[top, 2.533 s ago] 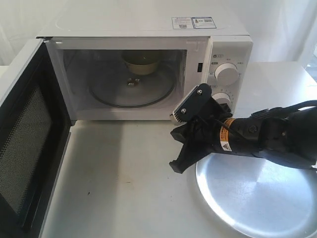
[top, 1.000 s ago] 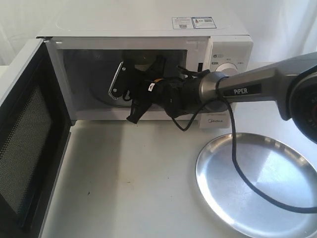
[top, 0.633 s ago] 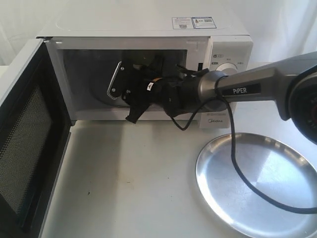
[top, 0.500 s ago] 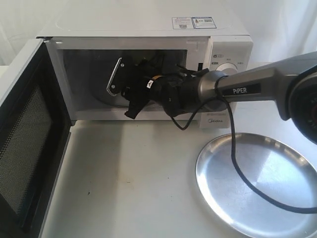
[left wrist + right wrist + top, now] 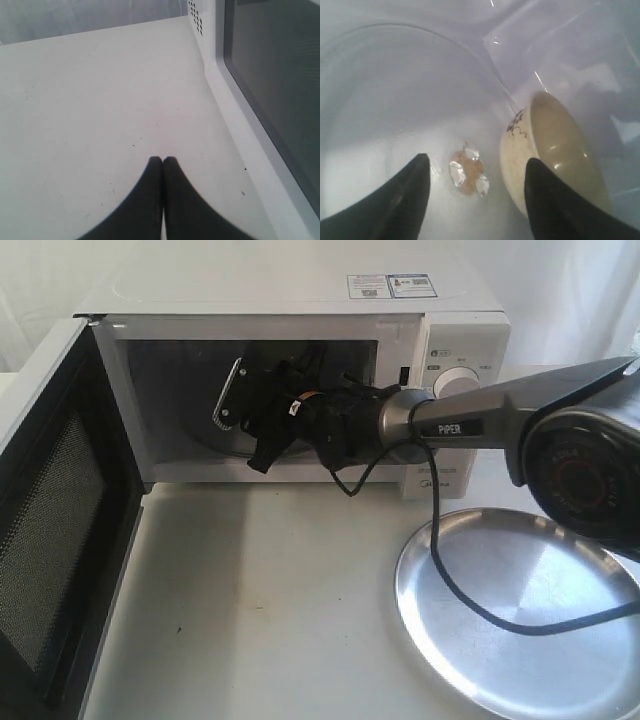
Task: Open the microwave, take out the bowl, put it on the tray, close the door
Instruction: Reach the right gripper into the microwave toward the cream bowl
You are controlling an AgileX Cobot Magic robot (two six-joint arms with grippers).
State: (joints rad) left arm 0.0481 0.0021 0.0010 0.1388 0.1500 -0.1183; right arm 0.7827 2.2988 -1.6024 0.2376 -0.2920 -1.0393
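The white microwave (image 5: 300, 280) stands with its door (image 5: 50, 530) swung wide to the left. My right arm (image 5: 450, 425) reaches into the cavity. In the right wrist view, my right gripper (image 5: 477, 165) is open above the glass turntable (image 5: 395, 100). The cream bowl (image 5: 555, 145) stands just beyond one fingertip (image 5: 535, 172), outside the gap. The exterior view hides the bowl behind the gripper. The silver tray (image 5: 520, 640) lies on the table at the front right. My left gripper (image 5: 162, 161) is shut on nothing, high over the table beside the door's outer window (image 5: 270, 75).
The right arm's black cable (image 5: 450, 580) hangs down across the tray's rim. The turntable hub (image 5: 467, 172) lies between my right fingers. White table surface (image 5: 260, 600) stretches in front of the microwave. The knobs (image 5: 455, 380) sit right of the cavity.
My right arm has gone from above the tray into the microwave cavity, and over the last second it has pushed a little deeper and to the left. The door and tray have not moved.
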